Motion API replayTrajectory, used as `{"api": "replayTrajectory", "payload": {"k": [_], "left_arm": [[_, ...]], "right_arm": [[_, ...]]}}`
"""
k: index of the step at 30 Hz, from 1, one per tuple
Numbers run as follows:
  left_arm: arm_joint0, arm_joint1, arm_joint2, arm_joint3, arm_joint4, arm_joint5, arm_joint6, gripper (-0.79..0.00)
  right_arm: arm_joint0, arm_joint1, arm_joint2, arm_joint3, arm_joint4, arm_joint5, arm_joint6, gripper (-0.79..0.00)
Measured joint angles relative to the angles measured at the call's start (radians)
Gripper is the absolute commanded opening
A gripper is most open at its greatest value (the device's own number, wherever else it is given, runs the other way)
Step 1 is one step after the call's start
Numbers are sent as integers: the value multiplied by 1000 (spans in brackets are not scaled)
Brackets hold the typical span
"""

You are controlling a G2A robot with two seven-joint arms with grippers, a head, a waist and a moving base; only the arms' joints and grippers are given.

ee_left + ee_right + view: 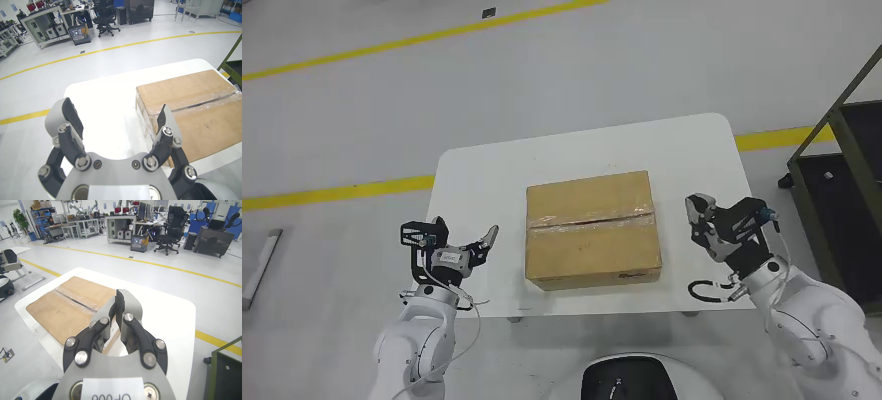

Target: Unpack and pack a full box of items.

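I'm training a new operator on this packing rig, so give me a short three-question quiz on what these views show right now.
1. True or false: the cardboard box is closed, with clear tape over its top seam.
2. Which gripper's fingers stand apart? A) the left gripper B) the right one C) both
3. Fill in: the box rests on the white ____, and neither gripper touches it.

Key: 1 true. 2 A; the right gripper is shut, with nothing in it. 3 table.
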Motion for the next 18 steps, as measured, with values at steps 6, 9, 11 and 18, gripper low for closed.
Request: {"api": "replayTrajectory", "payload": {"k": [6,9,11,18], "left_arm": [[0,0,0,0,0,0,0,0],[0,0,0,0,0,0,0,0],[0,0,0,0,0,0,0,0],[0,0,0,0,0,0,0,0]], "right_arm": [[18,0,21,105,20,40,-27,-785],[42,1,21,185,14,46,-38,-785],[64,1,7,242,-12,43,-48,-785],[178,-10,-120,446,-36,4,-113,-785]]}}
